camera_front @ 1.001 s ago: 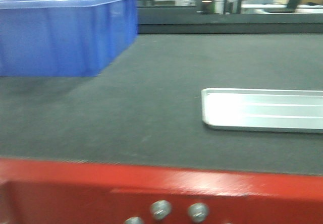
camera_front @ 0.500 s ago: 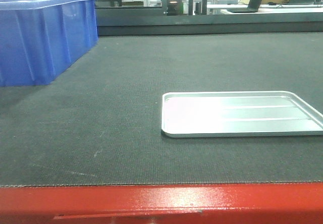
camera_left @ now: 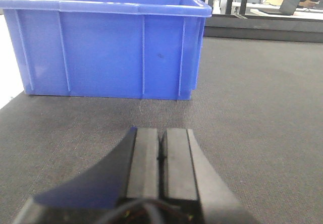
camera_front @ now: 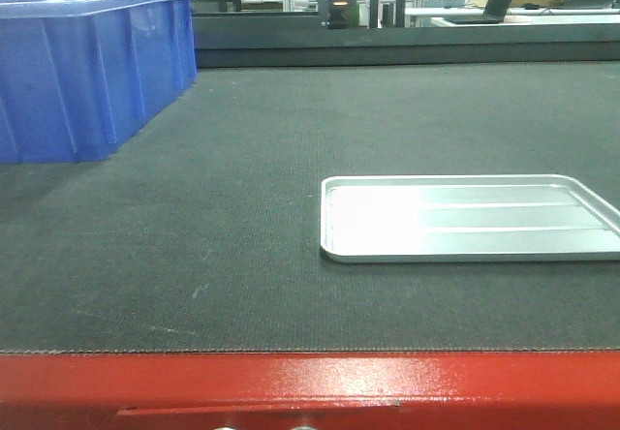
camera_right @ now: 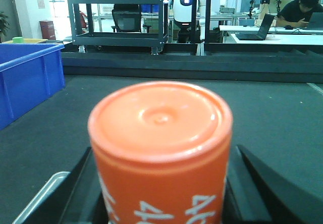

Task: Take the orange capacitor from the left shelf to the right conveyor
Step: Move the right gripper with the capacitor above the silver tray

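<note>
Front view: we see a blue plastic bin (camera_front: 87,72) at the far left corner of the dark grey conveyor belt (camera_front: 223,217), a silver tray (camera_front: 465,219) by its right edge. Left wrist: our left pincer (camera_left: 161,158) is pressed together. Right wrist: our right pincer (camera_right: 166,186) clamps the orange cylindrical capacitor (camera_right: 160,143).

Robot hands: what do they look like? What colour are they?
The left gripper has two flat, dark grey rectangular pads with a thin seam between them, on a shiny black curved body. Of the right gripper, only black, angular, wedge-shaped fingers show at each side. No markings are visible.
</note>
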You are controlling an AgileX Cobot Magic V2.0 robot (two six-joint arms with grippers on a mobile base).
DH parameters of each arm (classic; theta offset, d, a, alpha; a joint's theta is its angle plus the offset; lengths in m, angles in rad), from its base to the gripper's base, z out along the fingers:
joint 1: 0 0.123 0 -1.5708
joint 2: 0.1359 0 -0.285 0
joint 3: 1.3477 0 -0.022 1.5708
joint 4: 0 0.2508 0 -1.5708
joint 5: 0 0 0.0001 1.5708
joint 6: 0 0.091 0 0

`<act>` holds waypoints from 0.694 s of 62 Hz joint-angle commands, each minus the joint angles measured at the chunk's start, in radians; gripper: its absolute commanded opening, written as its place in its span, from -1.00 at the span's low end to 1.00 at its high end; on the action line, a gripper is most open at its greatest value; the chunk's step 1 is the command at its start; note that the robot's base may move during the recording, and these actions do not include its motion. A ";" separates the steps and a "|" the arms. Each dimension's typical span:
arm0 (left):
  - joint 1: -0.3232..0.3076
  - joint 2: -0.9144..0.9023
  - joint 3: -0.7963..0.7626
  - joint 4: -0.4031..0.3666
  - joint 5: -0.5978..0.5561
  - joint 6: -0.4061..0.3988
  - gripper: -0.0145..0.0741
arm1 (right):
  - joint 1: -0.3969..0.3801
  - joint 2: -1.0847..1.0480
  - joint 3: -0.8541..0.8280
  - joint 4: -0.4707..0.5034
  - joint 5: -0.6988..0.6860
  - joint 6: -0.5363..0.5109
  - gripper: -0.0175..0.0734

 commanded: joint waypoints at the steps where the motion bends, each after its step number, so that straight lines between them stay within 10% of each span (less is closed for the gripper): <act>1: -0.002 -0.012 -0.004 -0.003 -0.084 0.000 -0.96 | 0.002 0.017 -0.027 -0.013 -0.089 -0.006 -0.27; 43: -0.002 -0.012 -0.004 -0.003 -0.084 0.000 -0.96 | 0.024 0.351 -0.120 -0.008 -0.232 -0.006 -0.28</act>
